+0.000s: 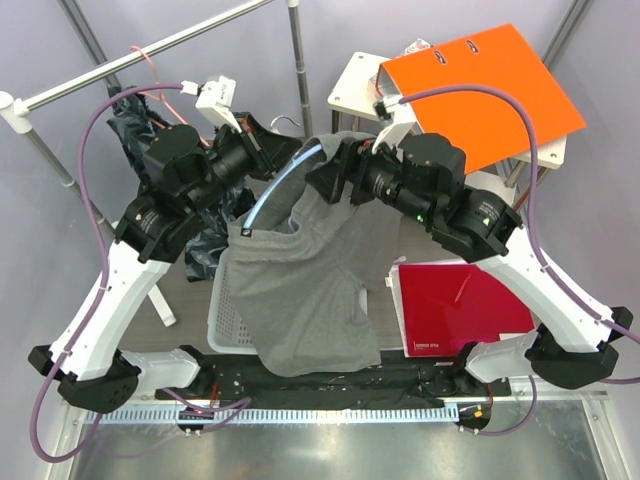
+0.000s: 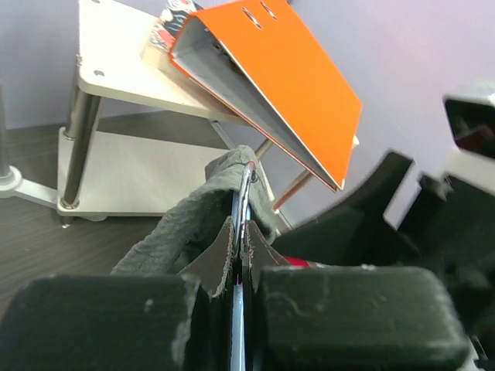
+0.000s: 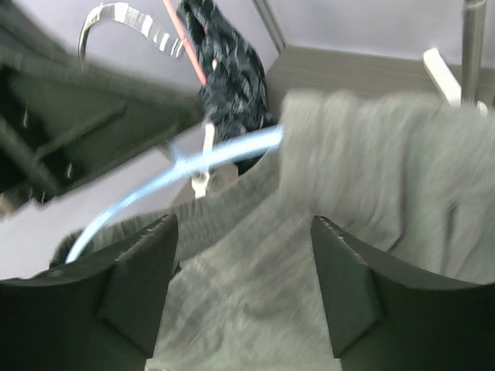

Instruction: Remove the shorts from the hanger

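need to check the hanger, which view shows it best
Right wrist: the blue hanger arcs across the left half of the frame, though blurred. Top external shows only a short blue arc above the grey shorts. Left wrist sees it edge-on, pinched between the left fingers.

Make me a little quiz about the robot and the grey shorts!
1. True or false: the shorts lie folded on top of the binder.
2. Pick one: what colour is the hanger? A red, B light blue, C yellow.
3. Fill the gap: in the right wrist view, the right jaws stand ____.

Key: 1 false, they hang between the two arms; 2 B; 3 open.
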Robot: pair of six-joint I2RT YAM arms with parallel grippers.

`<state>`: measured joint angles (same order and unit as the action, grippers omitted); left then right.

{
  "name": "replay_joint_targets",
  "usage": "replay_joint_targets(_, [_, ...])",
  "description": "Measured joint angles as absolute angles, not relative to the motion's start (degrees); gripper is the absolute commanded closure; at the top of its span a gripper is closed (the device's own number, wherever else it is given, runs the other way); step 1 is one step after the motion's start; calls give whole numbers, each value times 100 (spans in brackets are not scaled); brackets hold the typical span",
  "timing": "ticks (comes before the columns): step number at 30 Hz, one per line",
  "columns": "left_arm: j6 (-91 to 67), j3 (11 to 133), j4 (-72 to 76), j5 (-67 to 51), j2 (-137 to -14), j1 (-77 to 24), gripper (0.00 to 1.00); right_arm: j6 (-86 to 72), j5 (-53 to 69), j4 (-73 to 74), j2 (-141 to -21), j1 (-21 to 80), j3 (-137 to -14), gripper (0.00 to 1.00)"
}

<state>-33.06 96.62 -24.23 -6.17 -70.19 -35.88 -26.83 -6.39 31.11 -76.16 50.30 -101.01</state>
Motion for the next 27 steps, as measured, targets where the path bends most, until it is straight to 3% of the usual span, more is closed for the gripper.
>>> replay_joint_targets(6, [-3299, 9695, -2320, -169, -7124, -3588, 100, -2447, -921, 3487, -7483, 5806, -10112, 6])
replay_joint_targets(13, [-3299, 9773, -2252, 47, -7426, -3586, 100, -2016, 228, 3081, -7513, 6047, -10055, 5])
replay_joint_targets(18, [-3301, 9776, -2248, 38, -7443, -3588, 100, -1507, 720, 3026, -7913, 6060, -10202, 12])
replay_joint_targets(22, [-3308, 9776, -2248, 34, -7437, -3586, 100, -1181, 993, 3028, -8270, 6064, -10289, 30])
replay_joint_targets(23, [-3308, 9776, -2248, 34, -7437, -3586, 100, -1122, 1059, 3046, -8337, 6064, -10300, 43])
replay_joint_targets(25, [-3310, 9776, -2248, 34, -7437, -3586, 100, -1059, 1188, 3041, -8418, 6066, -10313, 52])
replay_joint_targets(26, [-3310, 9776, -2248, 34, -7437, -3588, 99, -1048, 1269, 3041, -8431, 6073, -10313, 64])
replay_joint_targets(27, [-3310, 9776, -2248, 36, -7437, -3588, 100, -1041, 1332, 3035, -8438, 6093, -10313, 69])
